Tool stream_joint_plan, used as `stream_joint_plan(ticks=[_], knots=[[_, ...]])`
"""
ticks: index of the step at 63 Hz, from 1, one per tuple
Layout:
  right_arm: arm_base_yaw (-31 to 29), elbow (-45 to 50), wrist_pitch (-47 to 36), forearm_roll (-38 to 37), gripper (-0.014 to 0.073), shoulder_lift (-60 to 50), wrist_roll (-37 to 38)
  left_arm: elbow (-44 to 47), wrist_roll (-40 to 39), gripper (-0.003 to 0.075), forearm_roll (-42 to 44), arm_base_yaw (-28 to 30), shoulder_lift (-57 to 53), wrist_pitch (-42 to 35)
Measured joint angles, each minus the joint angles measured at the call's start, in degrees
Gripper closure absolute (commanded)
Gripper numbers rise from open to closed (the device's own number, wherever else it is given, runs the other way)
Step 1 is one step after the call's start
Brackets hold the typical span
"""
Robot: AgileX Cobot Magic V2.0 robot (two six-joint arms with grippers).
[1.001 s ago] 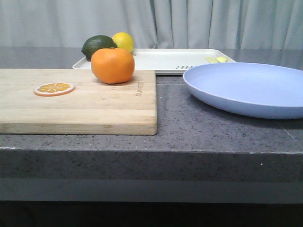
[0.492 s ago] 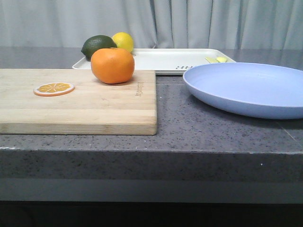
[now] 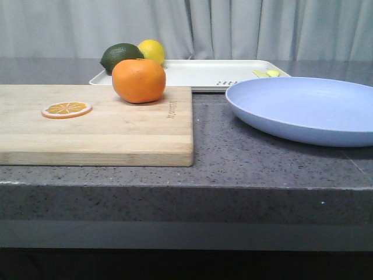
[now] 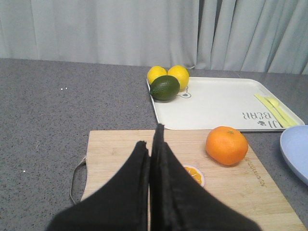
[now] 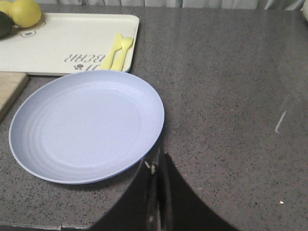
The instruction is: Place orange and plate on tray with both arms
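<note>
The orange [image 3: 139, 80] sits on the far right corner of the wooden cutting board [image 3: 116, 131]; it also shows in the left wrist view [image 4: 226, 145]. The lavender-blue plate [image 3: 303, 109] lies on the counter to the right, and shows in the right wrist view [image 5: 86, 126]. The cream tray [image 3: 201, 73] lies behind them, with its lettering in the left wrist view [image 4: 216, 103]. My left gripper [image 4: 153, 139] is shut and empty over the board, left of the orange. My right gripper [image 5: 158, 156] is shut and empty beside the plate's rim. Neither gripper shows in the front view.
A lime [image 3: 120, 56] and a lemon [image 3: 151, 51] sit at the tray's far left corner; the left wrist view shows two lemons [image 4: 175, 74]. A thin orange slice [image 3: 66, 109] lies on the board. Yellow cutlery [image 5: 118, 51] lies on the tray's right end. The counter's front edge is near.
</note>
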Motion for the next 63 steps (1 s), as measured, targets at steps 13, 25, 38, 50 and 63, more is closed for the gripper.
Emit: stream_joint_plan(ticks=[13, 25, 38, 50, 63], knots=[[0.0, 0.0, 0.74, 0.0, 0.0658, 2.95, 0.0, 0.67, 0.0, 0.074, 0.38, 0.0, 2.32, 0.0], [0.0, 0.0, 1.79, -0.65, 0.055, 4.63, -0.44, 0.67, 0.0, 0.0732, 3.88, 0.0, 4.24, 0.08], [0.0, 0.0, 2.38, -0.88, 0.013, 4.78, -2.63, 0.67, 0.0, 0.0505, 6.69, 0.0, 5.27, 0.08], [0.0, 0.0, 2.38, -0.99, -0.0064, 4.91, -2.72, 0.67, 0.0, 0.0197, 8.42, 0.0, 5.52, 0.08], [0.0, 0.0, 2.38, -1.07, -0.0063, 4.91, -2.72, 0.67, 0.0, 0.0109, 9.23, -0.52, 5.88, -0.1]])
